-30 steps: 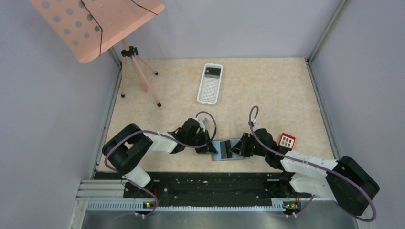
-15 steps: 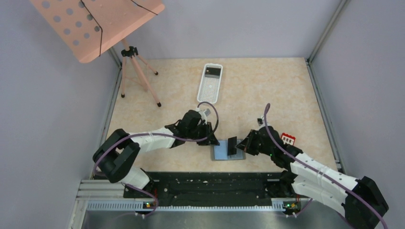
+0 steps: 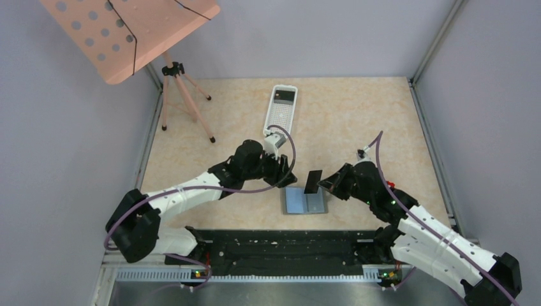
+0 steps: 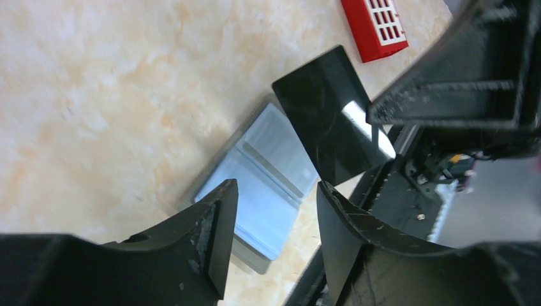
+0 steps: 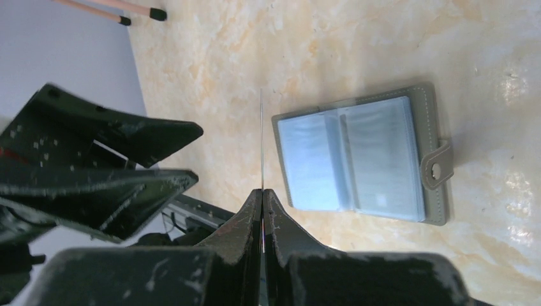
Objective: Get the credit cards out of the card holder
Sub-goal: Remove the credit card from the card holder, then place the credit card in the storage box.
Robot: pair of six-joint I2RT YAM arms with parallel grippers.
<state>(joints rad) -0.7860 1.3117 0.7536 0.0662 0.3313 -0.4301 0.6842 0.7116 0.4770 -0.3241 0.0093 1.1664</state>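
Note:
The grey card holder (image 3: 305, 201) lies open and flat near the table's front edge, its blue-grey pockets up (image 5: 357, 159) (image 4: 268, 175). My right gripper (image 3: 325, 183) (image 5: 262, 191) is shut on a thin black card (image 3: 313, 181) (image 4: 332, 121), held in the air just above the holder's far edge; in the right wrist view the card (image 5: 261, 140) shows edge-on. My left gripper (image 3: 284, 173) (image 4: 274, 213) hangs open and empty just left of the holder, clear of it. A red block with a white grid top lies on the table to the right.
A white perforated basket (image 3: 279, 121) with a dark card in it stands at the back centre. A pink perforated board on a tripod (image 3: 185, 102) stands at the back left. The black rail (image 3: 281, 245) runs along the front edge.
The right gripper has lifted the black card up and away from the holder. The left gripper has opened, let go of the holder's left edge and drawn back and up.

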